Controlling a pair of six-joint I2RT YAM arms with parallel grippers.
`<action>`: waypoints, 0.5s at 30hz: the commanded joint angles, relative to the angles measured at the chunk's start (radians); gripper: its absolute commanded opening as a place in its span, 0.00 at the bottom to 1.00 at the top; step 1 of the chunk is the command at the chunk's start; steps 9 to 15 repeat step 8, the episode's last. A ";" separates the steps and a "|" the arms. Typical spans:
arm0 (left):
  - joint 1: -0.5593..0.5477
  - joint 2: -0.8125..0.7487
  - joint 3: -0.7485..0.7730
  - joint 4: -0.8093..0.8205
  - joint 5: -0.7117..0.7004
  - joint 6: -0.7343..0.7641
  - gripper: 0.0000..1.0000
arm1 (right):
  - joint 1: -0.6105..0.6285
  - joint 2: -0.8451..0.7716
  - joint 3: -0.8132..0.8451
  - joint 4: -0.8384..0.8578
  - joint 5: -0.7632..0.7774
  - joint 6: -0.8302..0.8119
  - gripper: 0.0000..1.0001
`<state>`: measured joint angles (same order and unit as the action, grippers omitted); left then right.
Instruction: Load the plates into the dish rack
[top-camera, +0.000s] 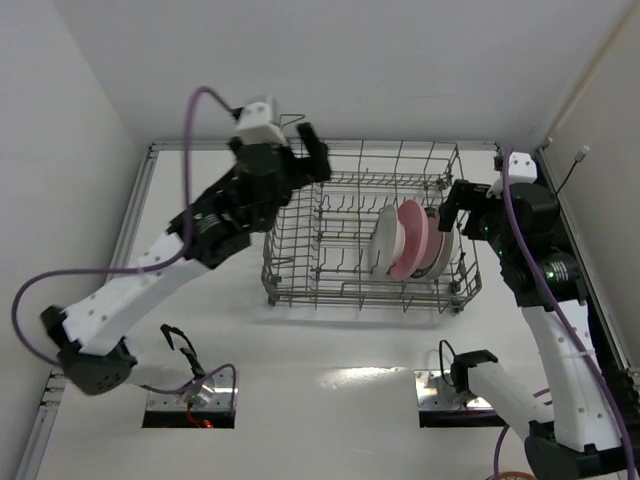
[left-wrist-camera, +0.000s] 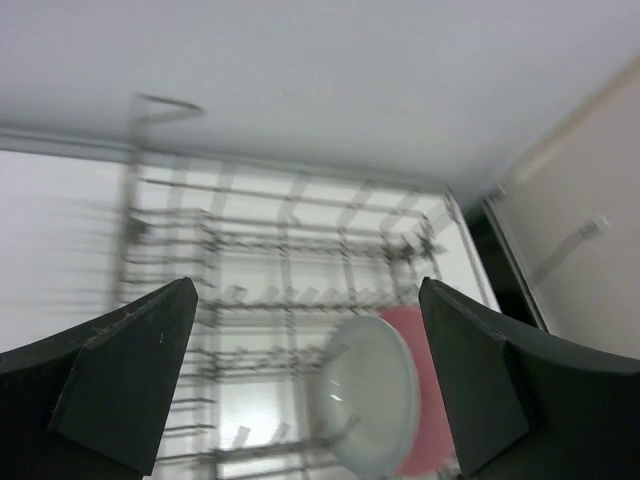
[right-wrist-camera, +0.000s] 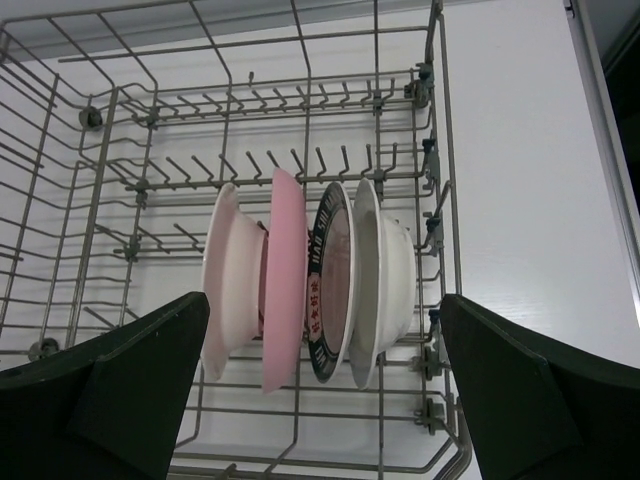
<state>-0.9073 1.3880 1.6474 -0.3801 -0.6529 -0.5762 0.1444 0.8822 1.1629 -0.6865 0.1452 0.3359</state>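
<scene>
**Q:** Fingers nearest the lens, what do they hold?

**Me:** Nothing. My left gripper (left-wrist-camera: 308, 290) and right gripper (right-wrist-camera: 325, 300) both gape wide, empty, beside the dish rack (right-wrist-camera: 436, 150).

**Q:** And the plates (top-camera: 410, 240)?

**Me:** All four stand on edge inside it, packed close so the tines prop them: first white plate (right-wrist-camera: 225, 270), pink plate (right-wrist-camera: 285, 280), black-rimmed plate (right-wrist-camera: 325, 250), second white plate (right-wrist-camera: 378, 280). Loading looks done, I'd judge.
</scene>
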 joint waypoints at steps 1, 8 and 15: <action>0.082 -0.108 -0.099 -0.062 -0.207 0.072 0.92 | 0.003 -0.043 0.004 0.059 -0.021 -0.011 1.00; 0.272 -0.211 -0.299 -0.076 -0.284 0.055 0.96 | 0.003 -0.043 0.041 0.016 0.022 -0.001 1.00; 0.272 -0.211 -0.299 -0.076 -0.284 0.055 0.96 | 0.003 -0.043 0.041 0.016 0.022 -0.001 1.00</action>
